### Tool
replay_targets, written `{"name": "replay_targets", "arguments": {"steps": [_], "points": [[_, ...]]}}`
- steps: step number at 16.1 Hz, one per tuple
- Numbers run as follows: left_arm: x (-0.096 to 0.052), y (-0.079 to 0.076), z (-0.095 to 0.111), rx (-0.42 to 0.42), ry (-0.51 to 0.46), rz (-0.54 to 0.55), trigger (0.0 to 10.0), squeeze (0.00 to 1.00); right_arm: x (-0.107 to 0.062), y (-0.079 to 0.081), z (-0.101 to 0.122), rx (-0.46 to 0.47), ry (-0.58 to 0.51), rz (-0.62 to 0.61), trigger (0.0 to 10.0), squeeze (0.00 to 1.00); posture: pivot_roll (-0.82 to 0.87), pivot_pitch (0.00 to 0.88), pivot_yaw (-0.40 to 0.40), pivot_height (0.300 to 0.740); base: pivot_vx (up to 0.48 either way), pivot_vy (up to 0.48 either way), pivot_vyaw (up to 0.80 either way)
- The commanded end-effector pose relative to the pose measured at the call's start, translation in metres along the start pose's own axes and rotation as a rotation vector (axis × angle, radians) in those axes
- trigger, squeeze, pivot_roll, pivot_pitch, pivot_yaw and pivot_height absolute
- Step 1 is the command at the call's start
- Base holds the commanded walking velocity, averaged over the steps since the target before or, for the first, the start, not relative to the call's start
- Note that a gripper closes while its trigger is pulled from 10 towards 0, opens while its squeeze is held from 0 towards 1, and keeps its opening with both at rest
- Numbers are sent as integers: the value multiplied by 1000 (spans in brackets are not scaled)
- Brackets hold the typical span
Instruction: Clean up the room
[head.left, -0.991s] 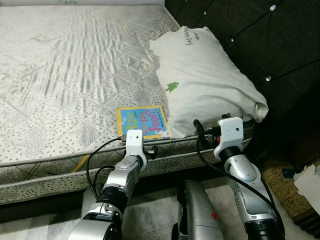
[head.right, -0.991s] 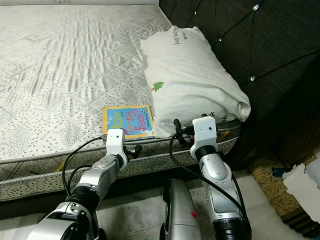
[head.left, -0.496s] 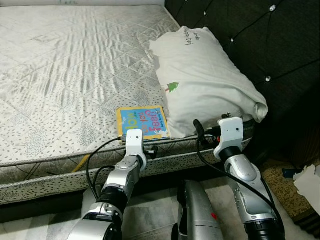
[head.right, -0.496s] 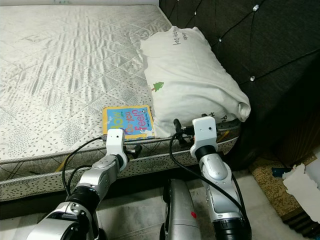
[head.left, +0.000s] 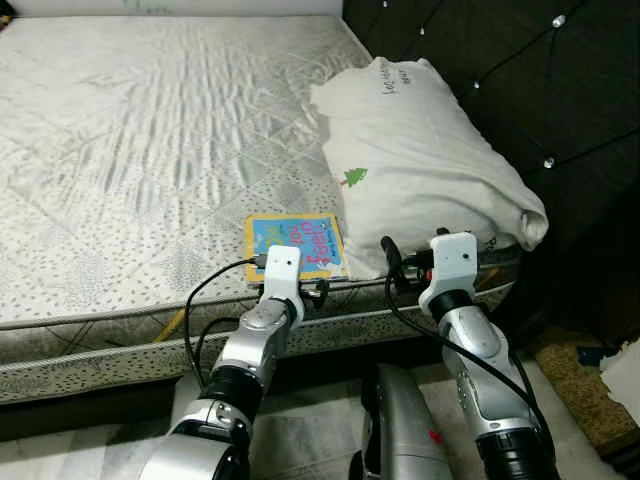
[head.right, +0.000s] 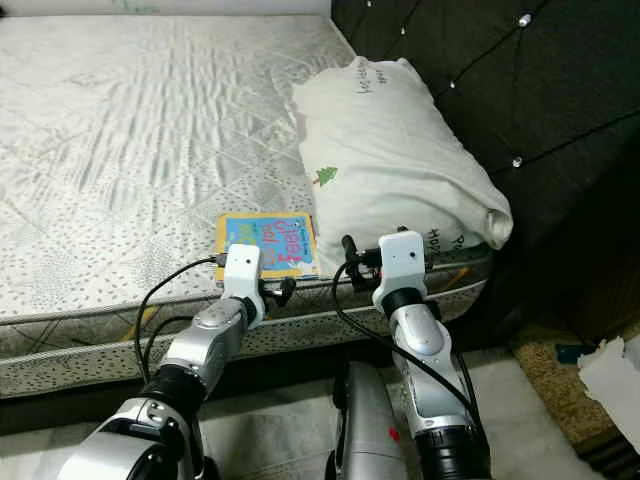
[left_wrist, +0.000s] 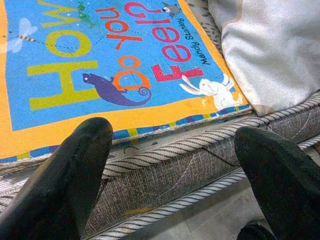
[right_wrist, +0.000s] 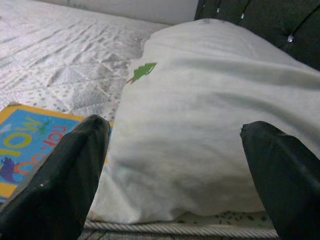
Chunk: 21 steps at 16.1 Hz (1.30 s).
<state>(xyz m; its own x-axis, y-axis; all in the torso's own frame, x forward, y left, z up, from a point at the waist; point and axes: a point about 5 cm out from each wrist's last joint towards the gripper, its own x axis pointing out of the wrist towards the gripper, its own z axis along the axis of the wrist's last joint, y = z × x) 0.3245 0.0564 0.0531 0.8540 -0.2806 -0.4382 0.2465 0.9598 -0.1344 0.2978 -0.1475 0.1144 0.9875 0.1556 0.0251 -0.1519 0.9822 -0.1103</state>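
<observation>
View from the robot's head toward a bed with a bare quilted mattress and a dark tufted headboard. A children's book, its blue cover framed in orange and titled "How Do You Feel?", lies flat at the near edge of the mattress, its side just beside or slightly under the white pillow, which rests against the headboard. The book is the likeliest item to tidy here, since it is the only loose object on the bed besides the pillow. The left gripper is raised to the mattress edge directly in front of the book; its two black fingers are spread apart and grasp nothing, straddling the piped mattress border below the book's near edge, a pose that suggests preparation for a pinch on that overhanging edge. The right gripper is held level with the mattress and faces the pillow's front, its fingers likewise released and empty, plausibly ready to steady or lift the pillow off the book's side. Both arms are close to contact. A dark mat and a scrap of white paper lie on the floor to the robot's right.
</observation>
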Motion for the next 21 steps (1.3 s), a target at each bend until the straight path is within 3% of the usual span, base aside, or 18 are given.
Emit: {"name": "replay_targets", "arguments": {"steps": [1,3,6,9,11,13,16,18,21], "points": [[0,1,5,3,-18,19,10000,0,0,-6,-1,-6,0,-27,10000,0,-37,0,-39,518,0,0,0],[0,8,7,14,-29,37,10000,0,-1,-7,-2,-6,1,-32,10000,0,-35,0,-38,518,0,0,0],[-8,15,39,76,-233,69,10000,0,4,-7,1,13,-17,-40,10000,0,-20,0,-24,518,0,0,0],[-30,37,59,193,-413,270,10000,0,11,0,2,51,-29,-29,10000,0,-1,0,0,518,0,0,0],[-48,53,59,207,-492,294,10000,0,16,4,3,81,-41,-10,10000,0,17,0,12,518,0,0,0],[-60,75,55,235,-528,330,10000,0,24,9,8,125,-67,10,10000,0,37,0,19,518,0,0,0],[-68,93,61,249,-560,432,10000,0,32,13,13,164,-87,20,10000,0,47,0,24,518,0,0,-554],[-71,92,67,259,-607,401,10000,0,39,13,20,195,-112,7,10000,0,45,0,31,535,0,0,-222],[-70,80,71,204,-624,371,10000,0,36,12,20,199,-121,2,10000,0,25,0,41,562,0,0,0]]}}
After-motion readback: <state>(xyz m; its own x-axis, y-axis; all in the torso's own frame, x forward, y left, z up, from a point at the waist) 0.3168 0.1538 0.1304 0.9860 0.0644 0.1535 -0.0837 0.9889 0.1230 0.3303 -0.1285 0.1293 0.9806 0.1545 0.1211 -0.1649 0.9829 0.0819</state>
